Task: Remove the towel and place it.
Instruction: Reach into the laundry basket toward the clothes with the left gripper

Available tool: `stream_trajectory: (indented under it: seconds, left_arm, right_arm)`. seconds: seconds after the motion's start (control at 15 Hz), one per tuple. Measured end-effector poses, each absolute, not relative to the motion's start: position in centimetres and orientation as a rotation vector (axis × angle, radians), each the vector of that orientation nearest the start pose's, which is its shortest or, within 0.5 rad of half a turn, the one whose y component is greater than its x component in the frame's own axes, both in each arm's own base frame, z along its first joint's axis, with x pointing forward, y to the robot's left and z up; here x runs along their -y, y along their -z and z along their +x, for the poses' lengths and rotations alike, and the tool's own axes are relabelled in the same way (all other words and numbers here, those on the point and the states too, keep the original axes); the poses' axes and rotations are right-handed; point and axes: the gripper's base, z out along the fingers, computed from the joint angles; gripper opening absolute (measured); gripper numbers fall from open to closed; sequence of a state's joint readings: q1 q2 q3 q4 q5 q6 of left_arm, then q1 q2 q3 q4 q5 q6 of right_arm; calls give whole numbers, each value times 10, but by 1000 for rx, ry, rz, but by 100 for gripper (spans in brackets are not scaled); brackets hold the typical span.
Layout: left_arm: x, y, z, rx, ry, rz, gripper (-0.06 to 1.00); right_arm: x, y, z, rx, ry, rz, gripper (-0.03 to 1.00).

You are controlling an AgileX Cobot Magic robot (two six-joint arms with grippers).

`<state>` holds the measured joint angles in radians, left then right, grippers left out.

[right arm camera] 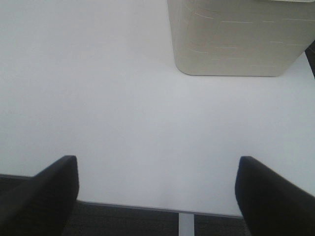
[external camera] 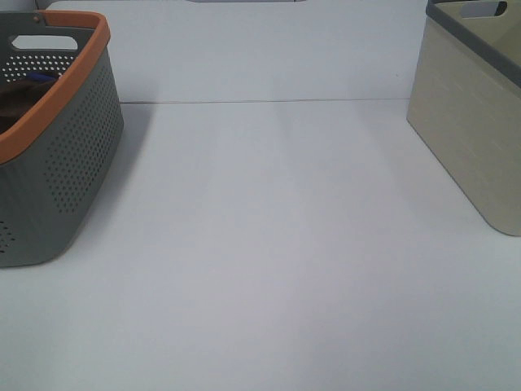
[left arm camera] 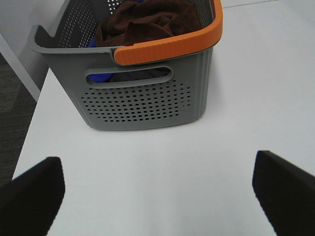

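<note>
The dark reddish-brown towel (left arm camera: 147,22) lies bunched up inside the grey perforated basket with an orange rim (left arm camera: 142,103). In the high view the basket (external camera: 73,163) stands at the left edge and only a dark sliver of the towel (external camera: 16,98) shows inside it. A bit of blue cloth (left arm camera: 101,77) shows through the basket's handle slot. My left gripper (left arm camera: 157,196) is open and empty above the table, short of the basket. My right gripper (right arm camera: 157,196) is open and empty above the table's edge. Neither gripper shows in the high view.
A beige bin with a grey rim (external camera: 472,122) stands at the right of the white table (external camera: 277,244); it also shows in the right wrist view (right arm camera: 236,39). The table edge and dark floor (right arm camera: 123,221) lie under the right gripper.
</note>
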<state>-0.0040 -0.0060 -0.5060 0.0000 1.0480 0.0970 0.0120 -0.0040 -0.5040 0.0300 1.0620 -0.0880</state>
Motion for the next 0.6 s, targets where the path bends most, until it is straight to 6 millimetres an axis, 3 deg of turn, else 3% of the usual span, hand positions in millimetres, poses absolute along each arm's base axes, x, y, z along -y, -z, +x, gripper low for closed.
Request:
stream_trajectory:
  seconds: [0.6]
  left_arm:
    - [0, -280, -6, -2018, -59, 102, 99]
  right_arm:
    - [-2, -278, -6, -2035, 12, -103, 76]
